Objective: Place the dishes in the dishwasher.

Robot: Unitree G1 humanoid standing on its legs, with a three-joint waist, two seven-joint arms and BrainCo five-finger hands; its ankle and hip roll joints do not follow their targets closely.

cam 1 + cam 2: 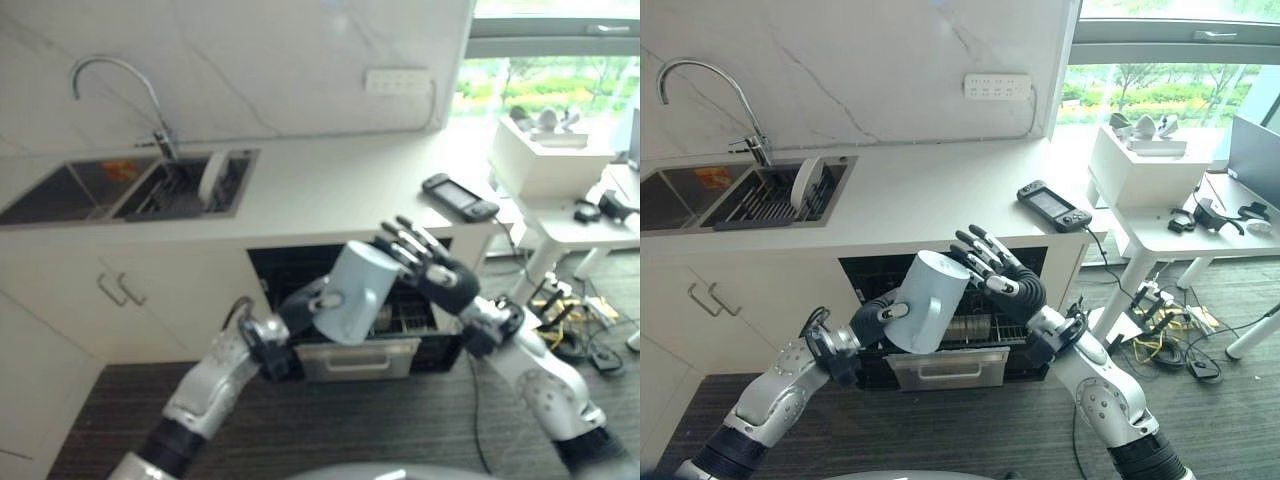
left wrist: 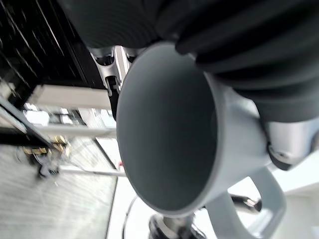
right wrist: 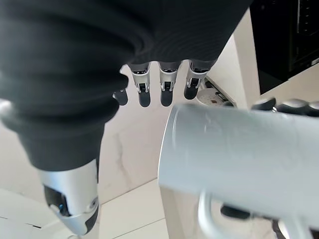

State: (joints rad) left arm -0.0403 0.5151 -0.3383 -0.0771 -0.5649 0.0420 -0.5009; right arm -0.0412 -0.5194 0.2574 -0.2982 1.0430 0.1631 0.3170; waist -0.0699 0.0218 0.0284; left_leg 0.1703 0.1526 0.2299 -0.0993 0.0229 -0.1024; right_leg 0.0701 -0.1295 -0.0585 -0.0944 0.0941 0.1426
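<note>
Both arms rise from the lower edge of the eye views and meet in front of the open dishwasher (image 1: 940,310). Left hand (image 1: 878,318), under its dark ribbed cover, grips a pale blue-grey mug (image 1: 928,301) by the mouth end; its fingers appear curled round the wall and rim, though the cover hides most of them in the wrist view. Mug: plain, smooth, matte, slightly tapered, with a loop handle (image 2: 259,199) of the same colour. Its long axis is tilted, flat base up and toward the counter edge, open mouth down and toward the left forearm; the left wrist view looks straight into the empty grey interior. The mug is held in the air above the pulled-out lower rack (image 1: 975,335), touching neither rack nor counter. Right hand (image 1: 1008,280) stands just beside the mug's raised base, fingers straight and spread, holding nothing; whether the fingertips touch the mug cannot be told. Behind, a white countertop (image 1: 940,190) carries a sink (image 1: 750,195) with a white plate (image 1: 806,183) upright in its rack, a curved tap (image 1: 700,90), and a dark handheld device (image 1: 1054,206).
</note>
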